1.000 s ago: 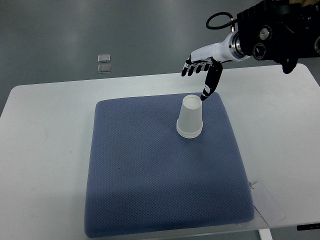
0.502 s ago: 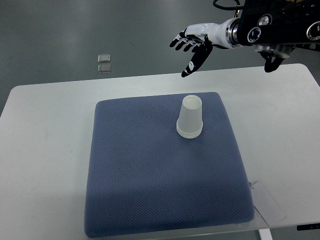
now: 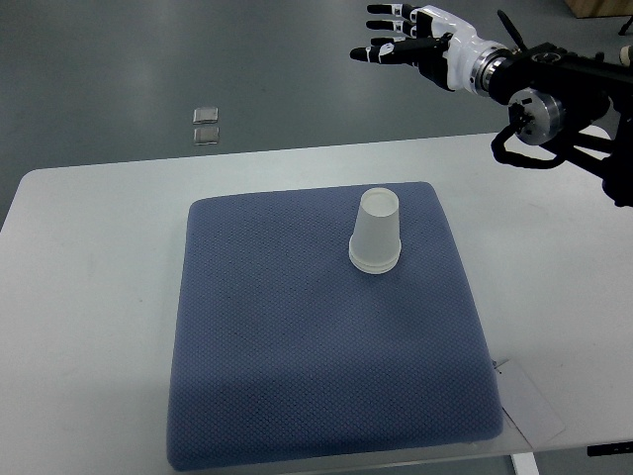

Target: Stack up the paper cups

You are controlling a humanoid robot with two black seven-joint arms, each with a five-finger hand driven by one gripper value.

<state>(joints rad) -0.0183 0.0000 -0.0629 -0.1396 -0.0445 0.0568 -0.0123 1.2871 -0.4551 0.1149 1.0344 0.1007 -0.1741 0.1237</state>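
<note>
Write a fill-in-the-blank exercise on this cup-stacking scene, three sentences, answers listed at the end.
1. The cup stack stands upside down on the ____ pad.
2. The right hand hangs beyond the table's far edge with its fingers ____ and holding nothing.
3. The pad lies on a ____ table.

Missing words: blue; spread; white

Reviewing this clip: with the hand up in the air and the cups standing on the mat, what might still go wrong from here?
1. The inverted cup stack stands unheld on the soft blue mat; it may tip if bumped.
2. The right hand is open and raised beyond the table's far edge, well clear of the cups; any return sweep over that corner could knock them.
3. The stack sits near the mat's far right corner, so a fall could roll it onto the bare table.
</note>
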